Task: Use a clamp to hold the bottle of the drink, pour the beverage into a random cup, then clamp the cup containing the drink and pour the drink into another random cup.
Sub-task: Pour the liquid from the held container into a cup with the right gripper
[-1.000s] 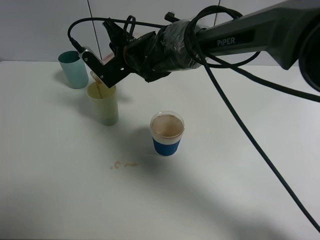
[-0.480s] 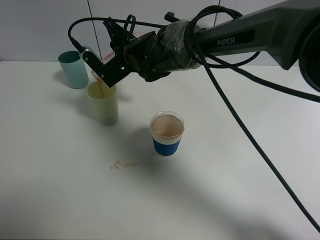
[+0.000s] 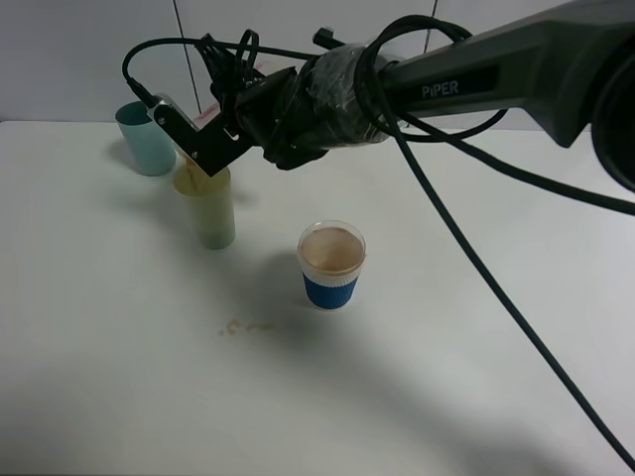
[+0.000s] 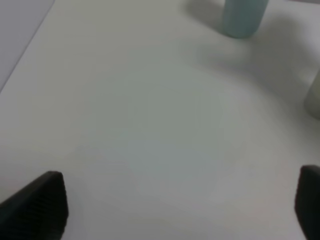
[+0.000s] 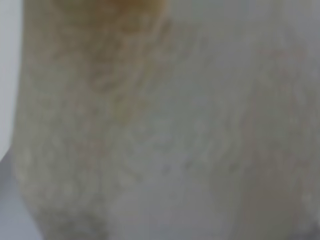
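Shift since earlier: right gripper and the bottle have been carried slightly left and up; the cups are seen where they stood.
Bottle: held tilted, neck downward, just above the mouth of the yellow-green tumbler; most of it is hidden behind the gripper's dark finger.
Drink: a thin brown stream is seen between the neck and the tumbler's mouth.
Yellow-green tumbler: upright on the table, directly under the gripper.
Right arm: stretched across from the right of the high view to the rear left of the table; the wrist is wrapped in black, with cables looped over it and one trailing toward the near right.
Right wrist view: filled by a blurred pale surface, brownish at one edge; no detail can be made out.
Teal tumbler: upright, near the yellow-green tumbler, on the far side.
Blue-sleeved paper cup: upright near the middle, well apart from the tumblers, brown-stained inside.
Spill marks: small brown spots on the table, between the paper cup and the near edge.
Right gripper state: closed on the bottle.
Left gripper: jaws stand wide apart, only bare table is seen between them; the teal tumbler is seen ahead.
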### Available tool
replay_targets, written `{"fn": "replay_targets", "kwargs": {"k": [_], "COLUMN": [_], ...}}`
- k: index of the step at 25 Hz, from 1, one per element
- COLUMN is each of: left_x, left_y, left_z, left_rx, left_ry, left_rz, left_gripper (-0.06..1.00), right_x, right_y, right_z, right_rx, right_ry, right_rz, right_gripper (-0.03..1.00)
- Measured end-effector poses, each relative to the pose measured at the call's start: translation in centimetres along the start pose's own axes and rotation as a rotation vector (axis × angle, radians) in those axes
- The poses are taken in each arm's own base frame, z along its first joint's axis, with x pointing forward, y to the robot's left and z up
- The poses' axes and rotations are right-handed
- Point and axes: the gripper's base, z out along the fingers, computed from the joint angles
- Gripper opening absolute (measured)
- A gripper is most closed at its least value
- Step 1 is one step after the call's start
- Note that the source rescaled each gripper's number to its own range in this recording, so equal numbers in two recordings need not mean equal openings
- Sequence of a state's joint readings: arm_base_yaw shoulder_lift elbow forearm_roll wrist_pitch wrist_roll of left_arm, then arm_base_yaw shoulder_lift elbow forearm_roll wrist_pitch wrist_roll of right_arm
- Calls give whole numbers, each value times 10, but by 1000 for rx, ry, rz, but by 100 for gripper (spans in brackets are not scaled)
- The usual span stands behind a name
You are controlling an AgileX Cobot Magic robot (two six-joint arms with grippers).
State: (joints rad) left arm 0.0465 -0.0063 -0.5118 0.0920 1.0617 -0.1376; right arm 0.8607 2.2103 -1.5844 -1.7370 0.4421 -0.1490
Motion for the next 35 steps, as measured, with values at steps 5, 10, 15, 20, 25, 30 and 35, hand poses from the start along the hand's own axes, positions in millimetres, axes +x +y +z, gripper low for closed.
{"fn": "replay_targets", "kwargs": {"k": [5, 10, 15, 20, 25, 30, 35], "left_x": [0, 0, 0, 0, 0, 0, 0], "left_y": [0, 0, 0, 0, 0, 0, 0], "left_z": [0, 0, 0, 0, 0, 0, 0], "left_rx": [0, 0, 0, 0, 0, 0, 0], "left_ry": [0, 0, 0, 0, 0, 0, 0], "left_rz": [0, 0, 0, 0, 0, 0, 0], "left_gripper": [75, 75, 75, 75, 75, 75, 75], "right_x": [-2, -2, -2, -2, -4, -7, -10], "right_y": [-1, -1, -1, -1, -2, -4, -5], "right_z": [-1, -1, -1, -1, -3, -4, -6], "right_rx": [2, 1, 1, 0, 1, 5, 8], "right_ry": [5, 7, 9, 15, 23, 21, 23], "right_rz": [-41, -47, -71, -99, -129, -133, -138], "right_gripper": [0, 0, 0, 0, 0, 0, 0]}}
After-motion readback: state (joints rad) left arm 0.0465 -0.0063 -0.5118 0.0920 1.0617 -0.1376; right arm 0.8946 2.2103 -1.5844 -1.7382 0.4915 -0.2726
